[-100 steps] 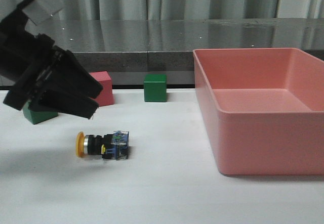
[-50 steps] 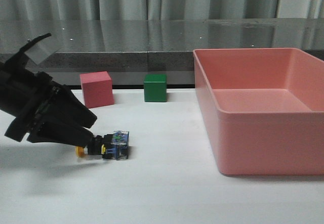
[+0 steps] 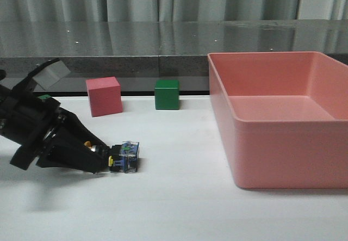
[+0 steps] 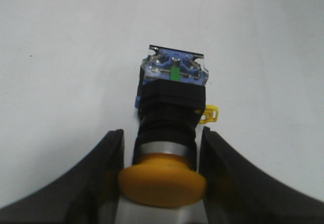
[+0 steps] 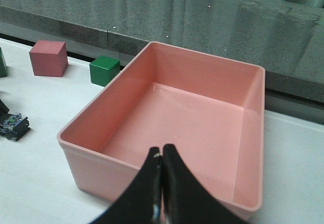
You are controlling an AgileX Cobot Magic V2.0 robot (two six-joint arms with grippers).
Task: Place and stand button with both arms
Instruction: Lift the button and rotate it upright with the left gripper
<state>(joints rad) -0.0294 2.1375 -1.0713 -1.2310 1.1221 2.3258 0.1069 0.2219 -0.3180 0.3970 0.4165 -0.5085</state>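
The front view sits low, looking forward over the white table [image 3: 179, 208] toward a grey ledge and curtains, taking in the whole workspace at middling range. The left wrist view looks steeply down at the table from very near, filled by the button [image 4: 169, 118] between the left gripper [image 4: 162, 155] fingers. The right wrist view looks from high up, over its own right gripper [image 5: 162, 158], slanting down across the pink bin [image 5: 167, 118] toward the same ledge. Front and right wrist views share the bin, the pink cube [image 3: 104, 96], the green cube [image 3: 166, 94] and the button; all three share the button.
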